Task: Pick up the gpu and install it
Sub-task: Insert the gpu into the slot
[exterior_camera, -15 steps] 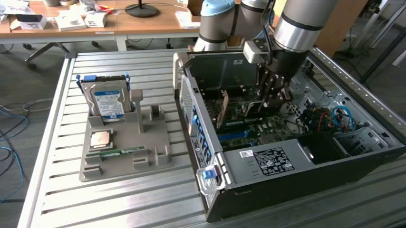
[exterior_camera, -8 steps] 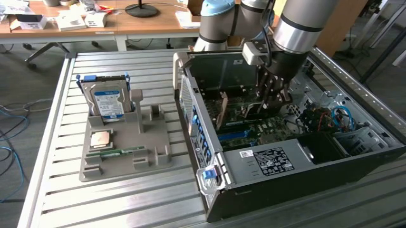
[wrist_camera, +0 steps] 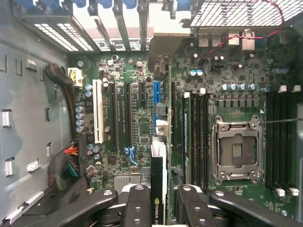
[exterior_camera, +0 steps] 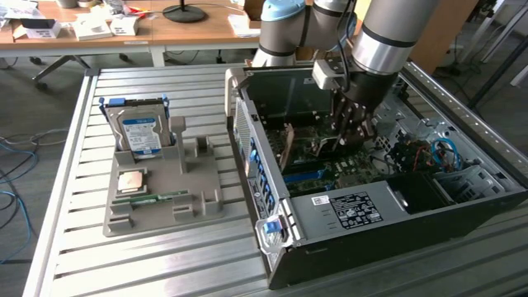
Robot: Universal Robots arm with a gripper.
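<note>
The slatted metal bench (exterior_camera: 165, 260) carries an open computer case (exterior_camera: 387, 247) lying on its side, and the arm (exterior_camera: 387, 37) reaches down into it from above. Beside the case, towards the exterior view's left, a grey tray (exterior_camera: 198, 204) holds the hard drive (exterior_camera: 140, 133) and the memory stick (exterior_camera: 153, 199), so the pick-up looks done and the install step is in hand. Inside the case, the wrist view looks straight down on the motherboard (wrist_camera: 227, 71). The pincer (wrist_camera: 162, 197) is pinching the gpu (wrist_camera: 157, 187), one finger on each face of the card. The card hangs edge-on above the board, not yet seated as far as I can judge. It lies roughly in line with the blue slot (wrist_camera: 157, 94) further along the board. Seating it calls for the card's lower edge to sit square over a slot and its bracket end to meet the rear openings of the case, followed by a straight, even press. Any tilt could jam the connector.
</note>
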